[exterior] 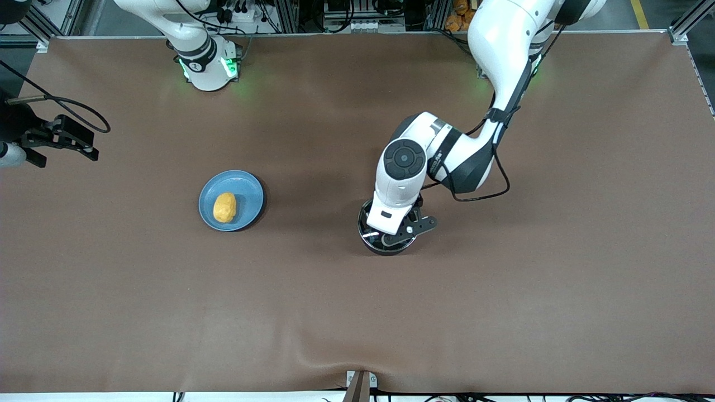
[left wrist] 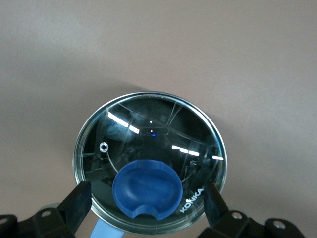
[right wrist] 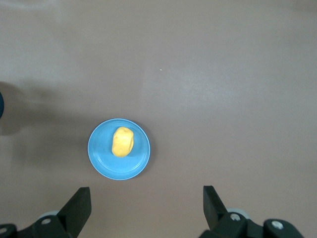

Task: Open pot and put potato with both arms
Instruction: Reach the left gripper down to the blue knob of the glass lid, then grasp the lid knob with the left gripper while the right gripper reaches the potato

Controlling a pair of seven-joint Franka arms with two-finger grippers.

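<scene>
The black pot (exterior: 373,245) stands mid-table with its clear glass lid (left wrist: 148,134) on, mostly hidden under my left hand in the front view. My left gripper (exterior: 394,234) is over the lid. In the left wrist view it (left wrist: 147,201) is open, one finger on each side of the blue knob (left wrist: 146,184) and apart from it. A bit of the blue handle (left wrist: 103,231) shows beneath. The yellow-orange potato (exterior: 224,207) lies on a light-blue plate (exterior: 247,191). My right gripper (exterior: 61,146) waits high at the right arm's end of the table, open and empty (right wrist: 147,206), looking down on the potato (right wrist: 122,142).
The plate (right wrist: 106,163) sits on the brown table cloth toward the right arm's end, apart from the pot. A cable loops beside the left arm's wrist (exterior: 491,190). A clamp (exterior: 360,385) stands at the table edge nearest the front camera.
</scene>
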